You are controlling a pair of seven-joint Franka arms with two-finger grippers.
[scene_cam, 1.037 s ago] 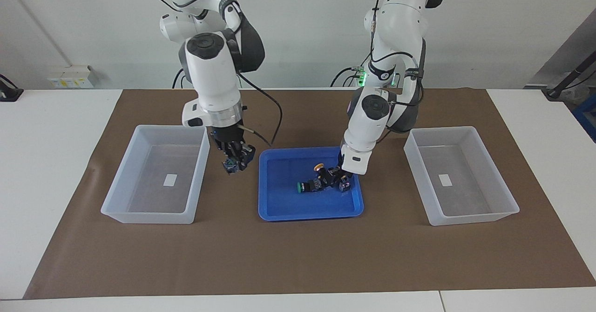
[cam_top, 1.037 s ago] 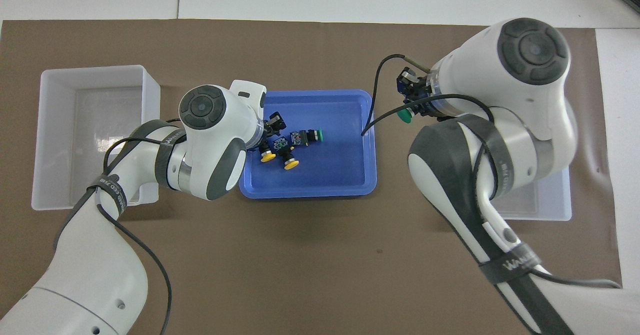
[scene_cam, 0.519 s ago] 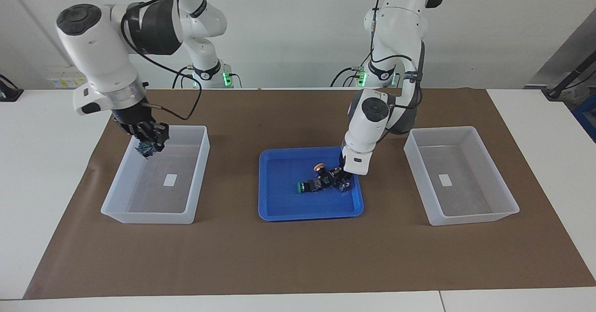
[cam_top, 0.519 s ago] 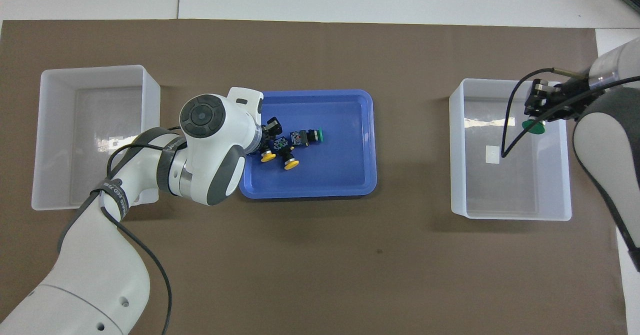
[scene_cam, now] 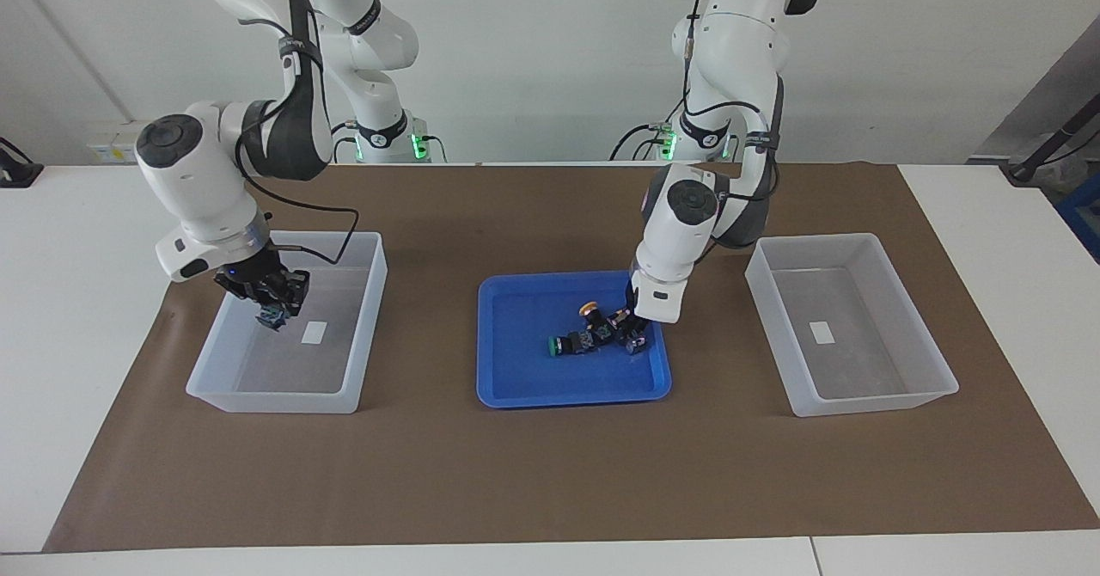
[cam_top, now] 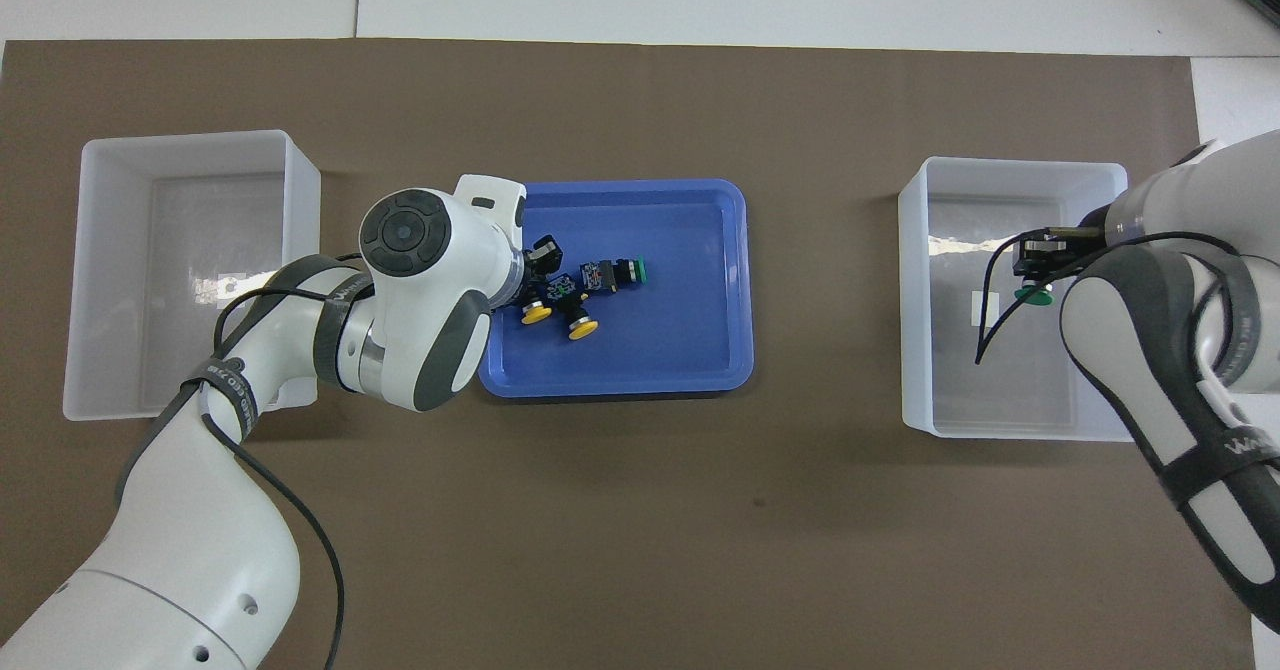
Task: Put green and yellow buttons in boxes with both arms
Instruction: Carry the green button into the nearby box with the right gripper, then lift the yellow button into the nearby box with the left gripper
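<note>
We count 4 buttons, and none rests in a box yet. The right gripper (scene_cam: pixel 277 301), reaching from the right arm's base, hangs well above the floor of the box (scene_cam: pixel 365 318) at the right arm's end of the tabletop, its fingers shut on a green button (cam_top: pixel 1034 296) whose cap shows just under them in the overhead view. We judge that this button only needs releasing.

The other 3 buttons sit in the blue tray (scene_cam: pixel 516 391) at the middle: a second green button (scene_cam: pixel 564 346) lying on its side, and 2 yellow buttons (cam_top: pixel 536 314) (cam_top: pixel 582 327) close together. The left gripper (scene_cam: pixel 626 325) is down among them at the tray's end nearer the left arm, its fingers drawn in around the body of a yellow one; whether the hold is firm we cannot tell.

The box (scene_cam: pixel 924 365) at the left arm's end holds nothing so far. By our reckoning, 1 button is nearly delivered, 1 is being picked, and 2 remain untouched.
</note>
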